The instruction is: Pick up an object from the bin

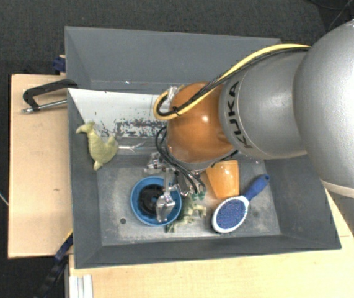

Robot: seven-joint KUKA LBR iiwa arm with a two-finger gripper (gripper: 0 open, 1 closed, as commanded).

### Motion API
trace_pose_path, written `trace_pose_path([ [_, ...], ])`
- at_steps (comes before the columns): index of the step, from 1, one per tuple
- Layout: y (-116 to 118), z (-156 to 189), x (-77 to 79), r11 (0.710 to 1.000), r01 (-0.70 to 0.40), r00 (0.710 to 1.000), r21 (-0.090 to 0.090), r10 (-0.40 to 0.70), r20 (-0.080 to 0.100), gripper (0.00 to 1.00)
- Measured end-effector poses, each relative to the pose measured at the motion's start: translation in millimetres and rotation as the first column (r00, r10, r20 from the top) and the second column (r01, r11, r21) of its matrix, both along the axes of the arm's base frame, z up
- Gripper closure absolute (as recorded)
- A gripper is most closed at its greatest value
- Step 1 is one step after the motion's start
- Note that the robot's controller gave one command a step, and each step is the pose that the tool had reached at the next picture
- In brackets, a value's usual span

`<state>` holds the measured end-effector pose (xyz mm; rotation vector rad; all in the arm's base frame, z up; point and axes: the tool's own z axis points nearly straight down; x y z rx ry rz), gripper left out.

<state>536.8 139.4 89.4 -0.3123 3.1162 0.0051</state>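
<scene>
Your gripper hangs low over the blue round bowl, its metal tip inside the outline of the bowl's rim and above the right part of the dark hollow. You cannot tell from this view how far the gripper is open, nor whether it has hold of anything (the metal parts overlap the bowl's blue edge and run together). The bowl sits on the floor of the grey bin, mouth up, under the gripper and reaching a little to its left. Just to the gripper's right, touching or nearly touching the bowl, lies a small tangle of green and pale bits that you cannot make out clearly. Further right of that lies a brush with a white-rimmed oval head of blue bristles; its blue handle points up and away to the right. Behind the brush head, to the gripper's upper right, is an orange cup, partly under the robot's wrist. Well apart on the gripper's far left, beyond the bowl, a yellow-green soft toy figure lies against the bin's left wall. Above the gripper you see the arm's orange cover, with a yellow cable looping over it, and the grey arm behind.
</scene>
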Motion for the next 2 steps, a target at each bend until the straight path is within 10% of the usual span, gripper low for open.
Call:
trace_pose_path([
  [1, -0.8, -2.9, -1.2, 1.000, 0.001, 1.000, -0.001, -0.001, -0.005, 1.00],
  [2, -2.7, 147.0, 18.9, 1.000, -0.025, 1.000, -0.001, 0.025, 0.005, 1.00],
])
